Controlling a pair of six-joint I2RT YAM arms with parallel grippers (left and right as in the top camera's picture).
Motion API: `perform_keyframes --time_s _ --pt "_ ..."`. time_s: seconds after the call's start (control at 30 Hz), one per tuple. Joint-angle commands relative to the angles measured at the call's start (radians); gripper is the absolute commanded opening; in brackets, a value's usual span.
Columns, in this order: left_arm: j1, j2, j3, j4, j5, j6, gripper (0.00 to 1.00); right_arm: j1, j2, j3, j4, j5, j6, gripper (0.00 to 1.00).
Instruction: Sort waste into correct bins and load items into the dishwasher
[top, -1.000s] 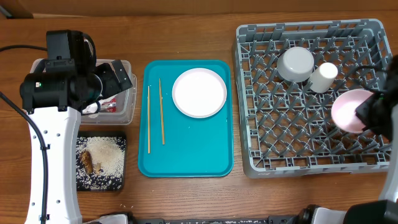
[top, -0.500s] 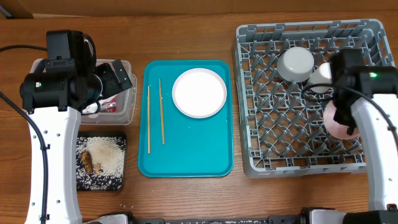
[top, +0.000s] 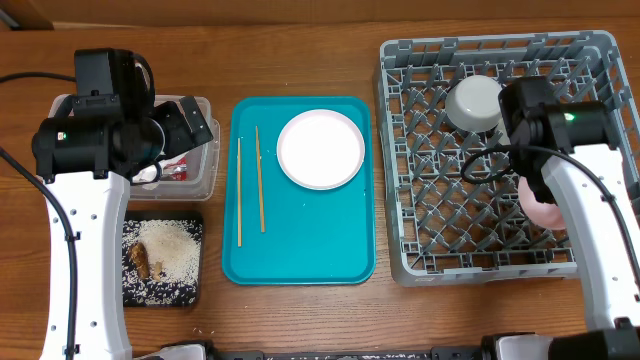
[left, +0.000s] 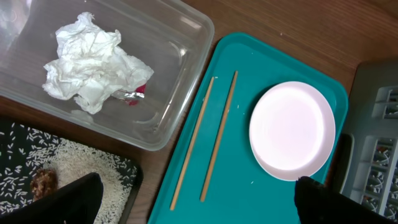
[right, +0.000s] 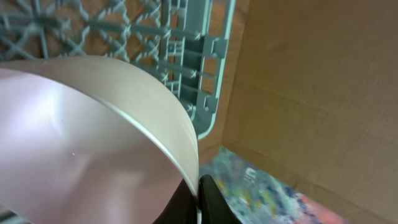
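Note:
My right gripper is shut on the rim of a pink bowl. From overhead that bowl hangs over the right side of the grey dishwasher rack, mostly under my right arm. A white bowl sits upside down at the rack's back. My left gripper stands open above the clear tub, which holds the crumpled napkin and the red wrapper. The white plate and chopsticks lie on the teal tray. Rice and a brown scrap fill the black tray.
A cardboard wall stands right beside the rack's right edge. The tub and black tray sit to the left of the teal tray, with the rack to its right.
My right arm has swung in over the rack's right side, carrying the bowl a little left and toward the front. The left arm has not moved.

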Motion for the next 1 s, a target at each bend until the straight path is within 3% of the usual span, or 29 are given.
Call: perform_keyframes --time_s 0.0,0.4,0.97 --pt "-0.002 -0.002 0.014 0.001 -0.001 -0.006 1.0 -0.001 0.052 0.013 -0.011 0.026 -0.05 0.04" --pt "-0.002 -0.002 0.014 0.001 -0.001 -0.006 1.0 -0.007 0.193 0.013 -0.049 0.054 -0.049 0.04" --pt "0.0 -0.002 0.014 0.001 -0.001 -0.006 1.0 -0.013 0.204 0.013 0.028 0.195 0.0 0.04"
